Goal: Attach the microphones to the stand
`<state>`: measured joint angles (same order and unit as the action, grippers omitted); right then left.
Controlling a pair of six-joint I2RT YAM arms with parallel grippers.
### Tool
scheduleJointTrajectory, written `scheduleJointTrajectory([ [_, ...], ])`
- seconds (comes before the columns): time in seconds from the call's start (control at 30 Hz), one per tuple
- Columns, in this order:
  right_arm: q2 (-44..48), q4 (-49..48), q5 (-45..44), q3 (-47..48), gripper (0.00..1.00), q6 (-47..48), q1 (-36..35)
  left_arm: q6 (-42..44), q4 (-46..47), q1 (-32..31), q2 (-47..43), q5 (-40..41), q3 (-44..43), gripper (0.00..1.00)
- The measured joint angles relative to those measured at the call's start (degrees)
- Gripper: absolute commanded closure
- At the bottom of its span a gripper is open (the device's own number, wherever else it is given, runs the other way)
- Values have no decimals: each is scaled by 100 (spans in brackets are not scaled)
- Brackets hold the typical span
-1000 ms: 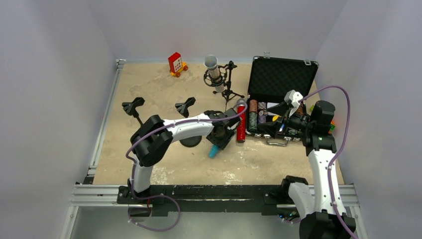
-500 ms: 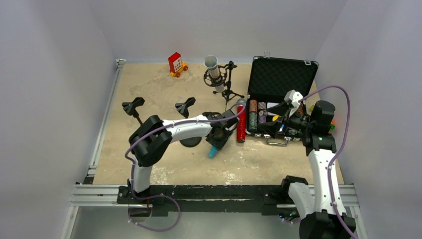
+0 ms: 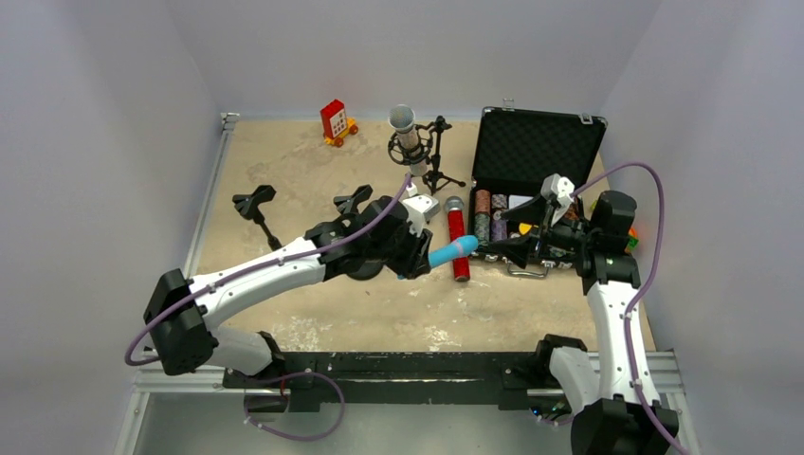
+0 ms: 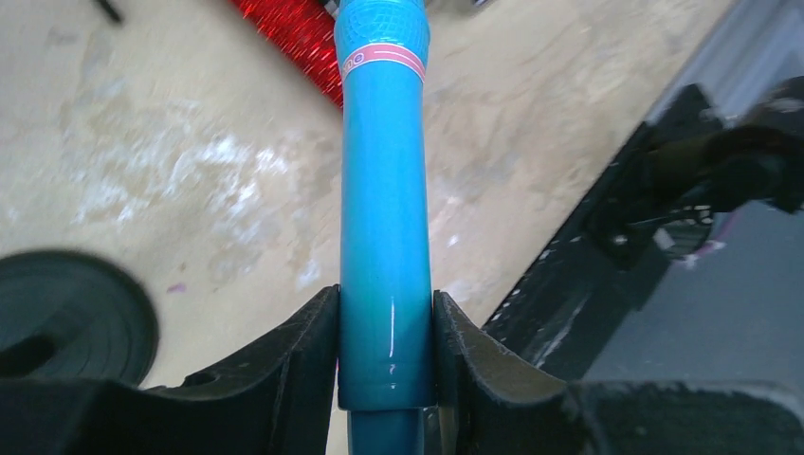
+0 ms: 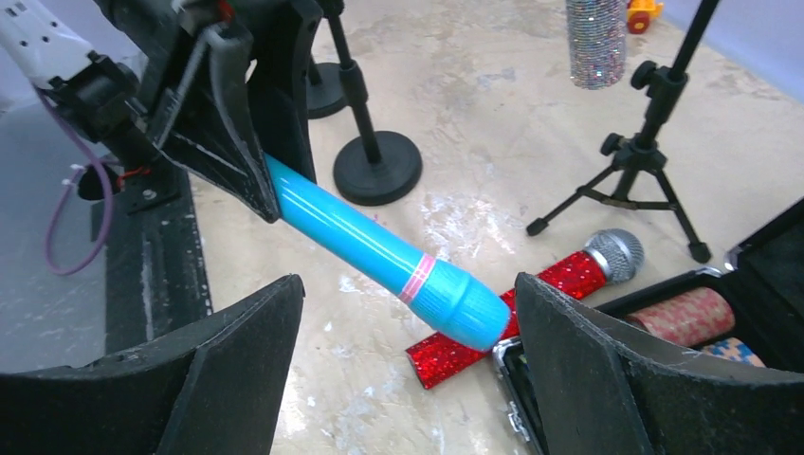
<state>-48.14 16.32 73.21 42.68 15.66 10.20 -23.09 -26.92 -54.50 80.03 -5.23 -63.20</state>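
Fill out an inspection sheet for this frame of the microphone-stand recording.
Surface: beige table, scuffed, white patches.
Job's things: blue microphone held off the table; red microphone lying flat beside the case; silver microphone upright in the tripod stand; one empty clip stand, a second also empty.
Clutter: open black case holding chips; red toy at the far edge.
Grippers: left gripper shut on the blue microphone's handle; right gripper open, facing its head.
Cables: purple cable looping along each arm.
Surroundings: plain grey walls; metal rails along the table's edges.
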Motion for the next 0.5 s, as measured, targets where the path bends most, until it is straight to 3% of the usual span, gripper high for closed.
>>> scheduleJointTrajectory([
  [0.27,-247,-31,490,4,16,-304,-4,-138,743,-81,-249,-356,-39,100],
  [0.5,-529,-922,750,-83,17,-1729,-256,-575,1156,-76,-293,-52,-39,100],
])
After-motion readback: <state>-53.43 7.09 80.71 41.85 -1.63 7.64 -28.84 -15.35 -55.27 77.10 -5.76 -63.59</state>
